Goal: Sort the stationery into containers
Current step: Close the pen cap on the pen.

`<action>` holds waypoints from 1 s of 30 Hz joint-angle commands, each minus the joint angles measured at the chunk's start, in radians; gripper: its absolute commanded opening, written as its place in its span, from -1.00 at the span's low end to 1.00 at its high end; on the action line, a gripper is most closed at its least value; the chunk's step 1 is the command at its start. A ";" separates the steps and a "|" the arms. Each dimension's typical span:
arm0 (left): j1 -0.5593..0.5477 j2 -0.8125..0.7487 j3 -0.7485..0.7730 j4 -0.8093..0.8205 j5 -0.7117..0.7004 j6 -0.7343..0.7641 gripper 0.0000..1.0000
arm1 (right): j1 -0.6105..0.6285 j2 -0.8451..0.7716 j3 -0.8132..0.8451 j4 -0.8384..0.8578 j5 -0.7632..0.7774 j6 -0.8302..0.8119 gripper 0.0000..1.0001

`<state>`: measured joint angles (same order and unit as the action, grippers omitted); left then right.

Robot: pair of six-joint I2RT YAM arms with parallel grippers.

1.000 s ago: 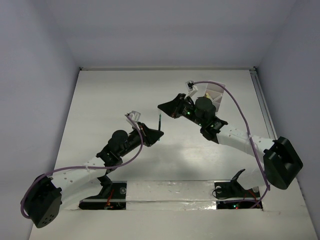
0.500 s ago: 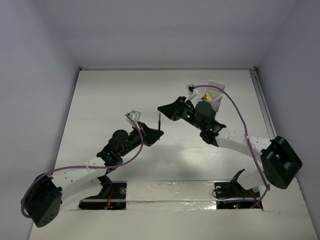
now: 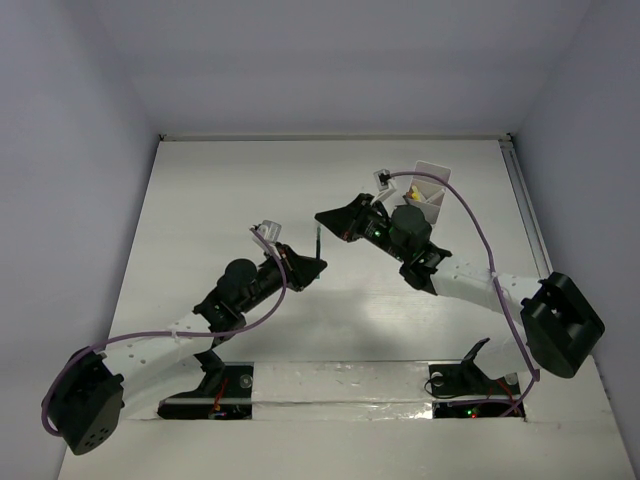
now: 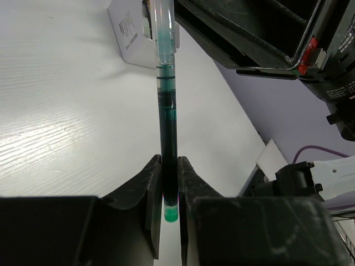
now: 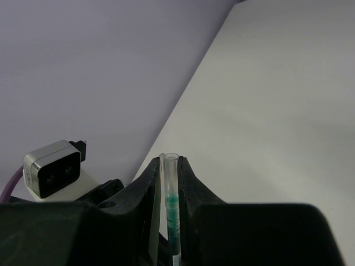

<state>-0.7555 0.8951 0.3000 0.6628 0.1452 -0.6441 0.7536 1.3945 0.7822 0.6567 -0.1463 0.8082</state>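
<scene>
The left hand pinches the lower end of a green pen, and the right hand pinches its clear cap end. The pen is near the middle of the table, with the white divided box at its 2 o'clock.

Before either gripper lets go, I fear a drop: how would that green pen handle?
Probably stiff: the green pen spans straight between left gripper and right gripper. Its smooth round barrel likely slips and would roll on the table. The clear cap may pull off.
</scene>
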 commanded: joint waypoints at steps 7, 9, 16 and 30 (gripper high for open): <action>0.005 -0.024 0.091 0.021 -0.035 0.046 -1.00 | 0.036 -0.012 -0.006 -0.023 0.013 -0.026 -1.00; 0.005 -0.025 0.093 0.017 -0.035 0.049 -1.00 | 0.036 -0.015 -0.001 -0.043 0.008 -0.041 -1.00; 0.005 -0.027 0.108 -0.012 -0.029 0.064 -1.00 | 0.036 -0.011 0.066 -0.173 -0.027 -0.116 -1.00; 0.048 -0.084 0.157 -0.097 -0.056 0.124 -1.00 | 0.055 -0.015 0.054 -0.261 -0.068 -0.150 -1.00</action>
<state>-0.7372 0.8585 0.3676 0.4652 0.1444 -0.5625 0.7689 1.3933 0.8543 0.4927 -0.1436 0.6937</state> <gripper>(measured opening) 0.083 0.176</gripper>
